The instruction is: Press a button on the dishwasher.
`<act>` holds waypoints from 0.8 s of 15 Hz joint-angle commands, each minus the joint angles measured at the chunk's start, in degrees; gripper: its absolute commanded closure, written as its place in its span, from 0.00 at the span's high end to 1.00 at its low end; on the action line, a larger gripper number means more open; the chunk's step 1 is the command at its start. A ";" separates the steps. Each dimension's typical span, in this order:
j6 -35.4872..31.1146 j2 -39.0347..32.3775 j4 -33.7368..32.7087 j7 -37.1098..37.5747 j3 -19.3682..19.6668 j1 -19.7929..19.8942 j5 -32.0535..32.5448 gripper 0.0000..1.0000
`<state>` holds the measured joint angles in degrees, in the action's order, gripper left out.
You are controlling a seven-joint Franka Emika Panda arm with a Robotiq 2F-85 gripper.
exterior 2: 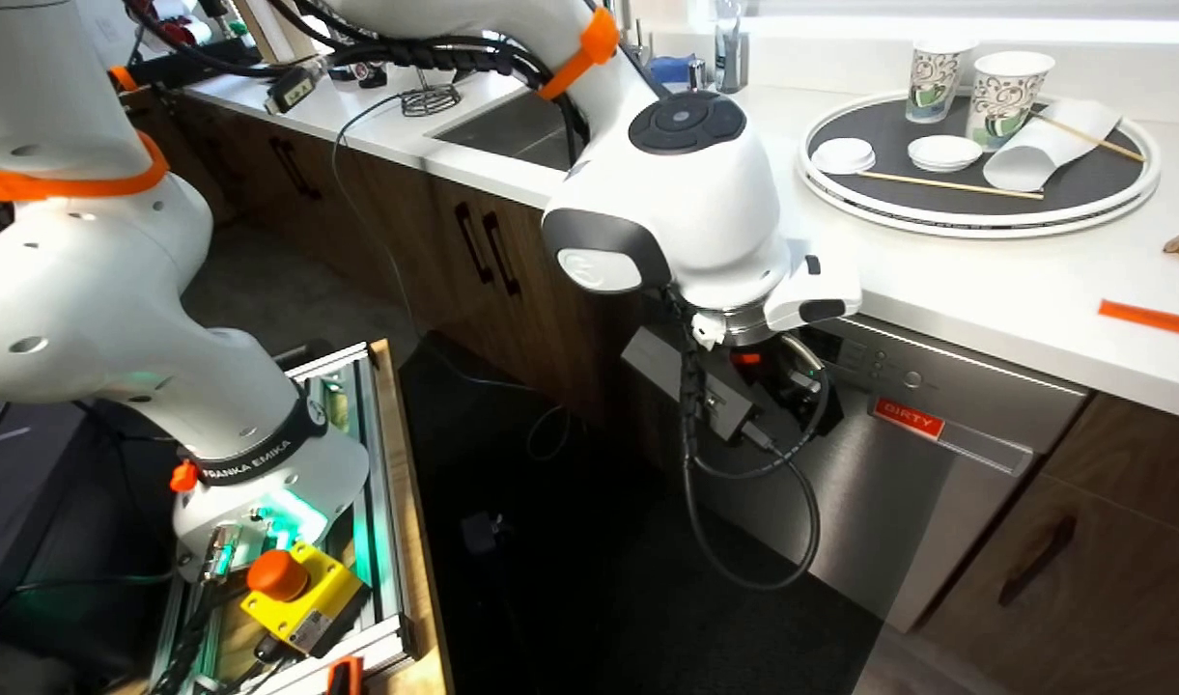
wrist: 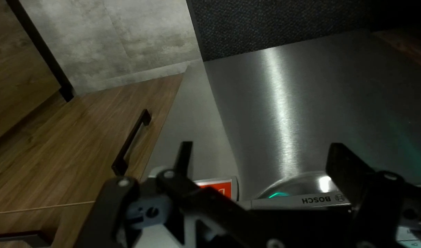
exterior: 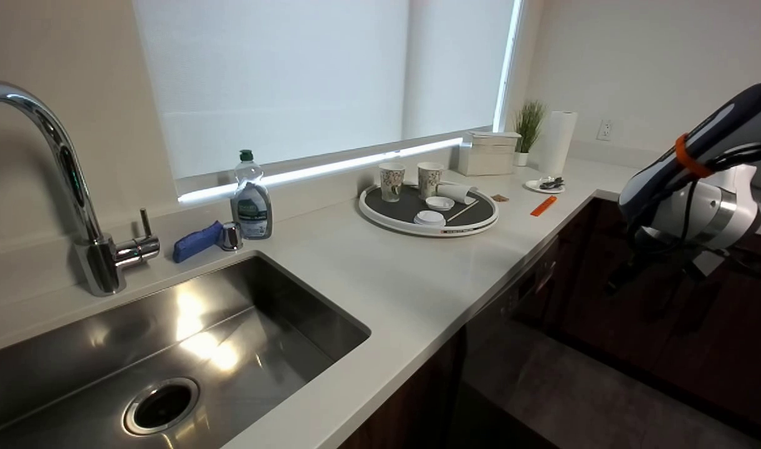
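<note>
Wrist view: my gripper (wrist: 261,153) is spread wide, nothing held; the dishwasher (wrist: 255,120) lies at twelve o'clock from it. In an exterior view the buttons (exterior 2: 880,366) sit near three o'clock from the gripper. I judge positioning largely done, the press outstanding; contact cannot be told.

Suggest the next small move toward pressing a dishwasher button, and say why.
I'd probably close the hand before moving nearer: its fingers stand apart in front of the dishwasher, and the round control near the appliance's top edge looks small, so joined tips should press more precisely.
</note>
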<state>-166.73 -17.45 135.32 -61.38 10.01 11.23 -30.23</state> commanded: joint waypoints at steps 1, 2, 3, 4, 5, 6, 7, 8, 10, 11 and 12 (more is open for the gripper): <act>-0.39 -4.46 -4.68 -6.57 -4.50 4.15 -4.00 0.71; -0.31 -5.41 -5.93 -8.05 -5.82 5.26 -4.77 0.63; -0.23 -6.46 -7.10 -9.35 -6.96 6.20 -5.33 0.53; -0.31 -7.49 -8.23 -10.57 -8.17 7.14 -5.88 0.46; -0.30 -8.43 -9.32 -11.86 -9.44 8.16 -6.39 0.37; -0.30 -9.44 -10.43 -12.79 -10.49 8.98 -6.70 0.31; -0.27 -10.30 -11.42 -13.86 -11.77 9.97 -7.27 0.23; -0.57 -11.31 -12.48 -14.85 -13.04 10.90 -7.82 0.15; -0.92 -13.16 -14.47 -16.51 -15.40 12.66 -8.67 0.00; -1.07 -14.16 -15.45 -17.14 -16.31 13.34 -8.93 0.00; -1.12 -15.01 -16.40 -17.93 -17.42 14.21 -9.27 0.00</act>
<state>-166.73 -28.59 122.70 -75.19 -3.89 22.44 -36.96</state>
